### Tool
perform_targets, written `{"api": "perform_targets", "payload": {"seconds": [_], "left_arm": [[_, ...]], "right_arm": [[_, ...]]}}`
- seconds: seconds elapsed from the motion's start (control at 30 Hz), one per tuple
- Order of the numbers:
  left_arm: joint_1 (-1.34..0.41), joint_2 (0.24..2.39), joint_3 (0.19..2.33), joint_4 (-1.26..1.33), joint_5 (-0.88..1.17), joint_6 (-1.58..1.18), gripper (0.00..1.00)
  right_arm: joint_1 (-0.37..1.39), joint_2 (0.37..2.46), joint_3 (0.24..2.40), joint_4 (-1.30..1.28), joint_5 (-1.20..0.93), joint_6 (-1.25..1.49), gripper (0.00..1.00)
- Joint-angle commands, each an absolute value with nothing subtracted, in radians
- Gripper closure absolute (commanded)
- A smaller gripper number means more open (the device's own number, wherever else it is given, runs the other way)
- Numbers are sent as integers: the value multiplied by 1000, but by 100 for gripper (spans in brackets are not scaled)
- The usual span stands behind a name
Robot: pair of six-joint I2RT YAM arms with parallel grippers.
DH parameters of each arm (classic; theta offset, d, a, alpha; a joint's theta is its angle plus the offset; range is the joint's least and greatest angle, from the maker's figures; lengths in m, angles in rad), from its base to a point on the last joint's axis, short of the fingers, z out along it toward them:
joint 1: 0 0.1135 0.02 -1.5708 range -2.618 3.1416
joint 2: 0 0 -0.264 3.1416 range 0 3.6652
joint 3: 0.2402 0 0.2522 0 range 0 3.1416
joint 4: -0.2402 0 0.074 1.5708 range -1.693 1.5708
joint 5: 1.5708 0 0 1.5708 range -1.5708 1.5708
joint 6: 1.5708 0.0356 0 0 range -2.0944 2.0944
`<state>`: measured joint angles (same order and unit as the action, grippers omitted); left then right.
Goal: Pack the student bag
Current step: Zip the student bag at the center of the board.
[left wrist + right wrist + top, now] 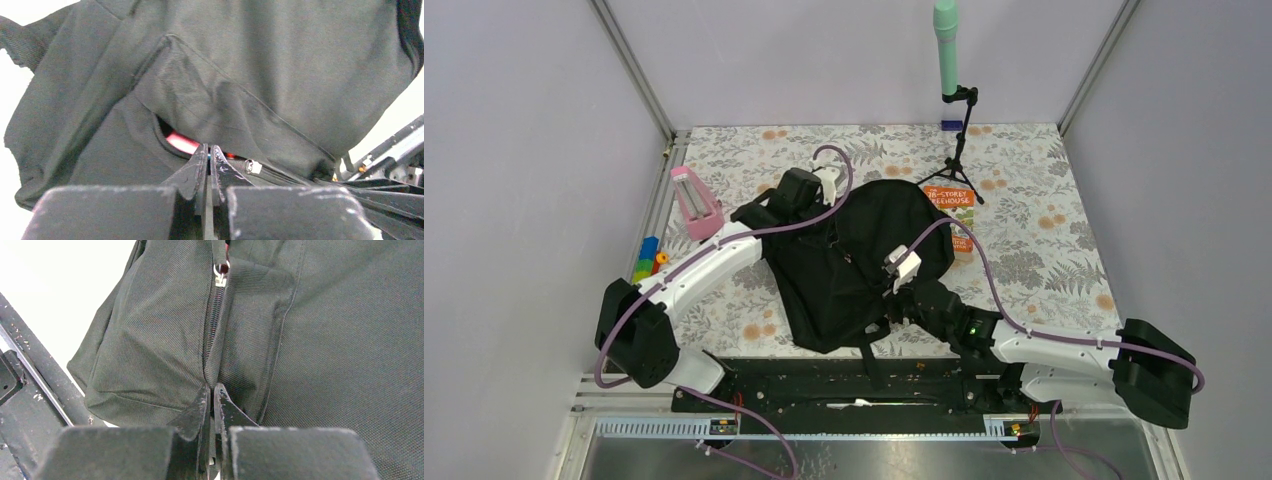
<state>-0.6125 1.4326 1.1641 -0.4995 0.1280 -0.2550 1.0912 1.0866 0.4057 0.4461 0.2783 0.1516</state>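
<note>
Both arms bend in over the student bag [844, 270]; left gripper [209, 148] and right gripper [211, 388] pinched tight at its zipper, any catch hidden

Clearance around the student bag [854, 260]. The right side of the table [1074, 250] lies open. At the far edge stands a tripod [959, 160], with an orange book [951, 200] just beside the bag. On the left, a pink object [694, 203] and coloured blocks [650, 260] narrow the passage. The left arm [714, 260] and right arm [1034, 345] occupy the near side. The bag's zip opening [167, 132] is a narrow slit.
</note>
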Motion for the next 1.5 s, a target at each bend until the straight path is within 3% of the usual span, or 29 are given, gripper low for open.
{"api": "perform_targets", "payload": {"seconds": [0.0,0.37,0.7,0.8,0.87,1.0,1.27,1.47], "left_arm": [[-565,1436,1234,-407,-26,-232,100],[-479,1459,1241,-374,-38,-246,100],[-452,1476,1220,-329,170,-229,100],[-452,1479,1211,-324,241,-222,100],[-453,1481,1211,-325,263,-221,100],[-453,1478,1210,-333,279,-222,100],[-456,1471,1211,-343,292,-227,100],[-456,1461,1213,-347,285,-227,100]], "right_arm": [[1110,1042,388,390,278,169,100],[1111,974,368,373,341,205,100],[1111,918,397,335,330,225,100],[1111,922,474,264,350,225,76],[1111,936,525,229,361,218,55],[1108,1017,677,104,373,175,33],[1023,1295,935,-76,238,153,24],[1011,1450,1024,-100,252,112,34]]}}
